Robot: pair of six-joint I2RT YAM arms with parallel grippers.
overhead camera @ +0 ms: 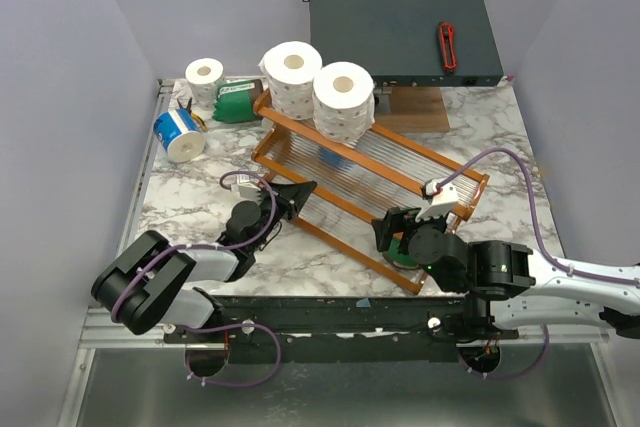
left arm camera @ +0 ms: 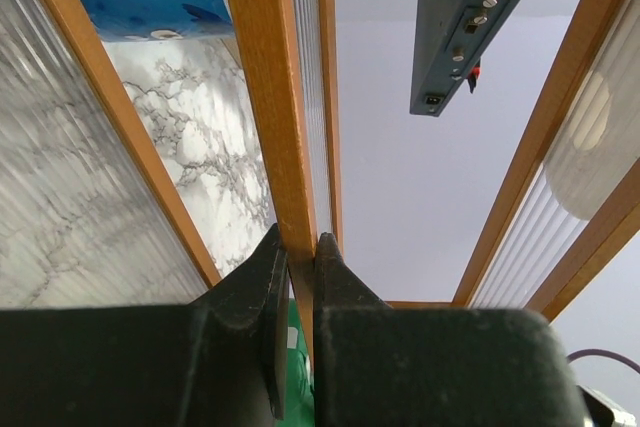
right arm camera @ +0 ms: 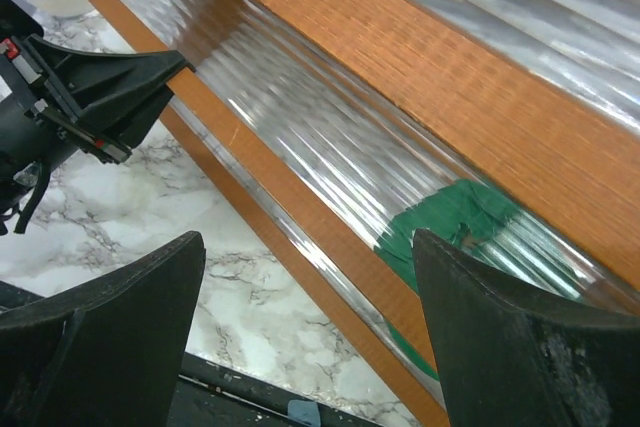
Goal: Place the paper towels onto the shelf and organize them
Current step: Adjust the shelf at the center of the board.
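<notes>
Left wrist view: left fingers clamp a rail (orange wood) of the shelf; right wrist view: right fingers gape wide, empty.

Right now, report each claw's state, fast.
Left claw: closed on the shelf rail.
Right claw: open, holding nothing.

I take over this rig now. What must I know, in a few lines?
Left claw: shut on a wooden rail of the shelf.
Right claw: open, empty, by the shelf's near right end.
Done: two white rolls on top; a blue roll and a green roll show through the clear tiers.
Left: small white roll, green-wrapped roll and blue-wrapped roll lie on the table.
</notes>
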